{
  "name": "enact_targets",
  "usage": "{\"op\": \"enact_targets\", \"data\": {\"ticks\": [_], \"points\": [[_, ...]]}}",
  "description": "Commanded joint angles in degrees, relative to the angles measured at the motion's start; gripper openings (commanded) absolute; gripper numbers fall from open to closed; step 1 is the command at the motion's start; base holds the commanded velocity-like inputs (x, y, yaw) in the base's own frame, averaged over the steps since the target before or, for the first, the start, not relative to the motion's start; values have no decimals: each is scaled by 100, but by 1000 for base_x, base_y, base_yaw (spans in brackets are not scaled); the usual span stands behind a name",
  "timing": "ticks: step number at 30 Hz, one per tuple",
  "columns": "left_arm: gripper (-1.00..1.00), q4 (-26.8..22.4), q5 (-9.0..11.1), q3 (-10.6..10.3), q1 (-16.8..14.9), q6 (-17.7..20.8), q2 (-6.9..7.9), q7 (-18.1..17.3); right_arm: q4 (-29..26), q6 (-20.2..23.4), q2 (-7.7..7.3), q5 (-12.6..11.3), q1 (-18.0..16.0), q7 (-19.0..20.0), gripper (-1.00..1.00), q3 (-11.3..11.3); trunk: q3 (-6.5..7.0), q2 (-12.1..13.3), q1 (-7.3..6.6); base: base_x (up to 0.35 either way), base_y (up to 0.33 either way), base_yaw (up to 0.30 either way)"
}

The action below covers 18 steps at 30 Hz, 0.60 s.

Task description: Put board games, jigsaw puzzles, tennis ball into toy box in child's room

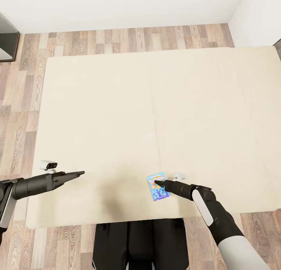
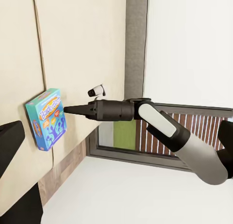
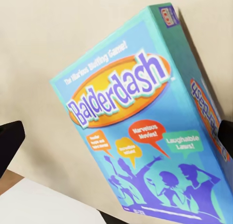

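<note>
A blue board game lies on the bed, the right hand open around it. The left hand hovers apart; I cannot tell its opening. Closing off-centre could let the box slip.

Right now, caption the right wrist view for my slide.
Balderdash board game box lying flat on the cream bed, seen close between the right hand's dark fingertips.

right tool tips hidden against board game | box bottom cropped, right wrist view
</note>
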Motion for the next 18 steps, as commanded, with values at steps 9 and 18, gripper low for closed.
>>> {"op": "enact_targets", "data": {"ticks": [9,18], "points": [[100,-1,-5,0,-4,61,3,-24,-5,23,0,-10,-2,4,100,6,-6,-9,3,0,44,0],[100,-1,-5,0,-2,61,3,-24,-5,23,-4,-10,-2,8,100,6,-6,-9,3,-9,9,0]]}}
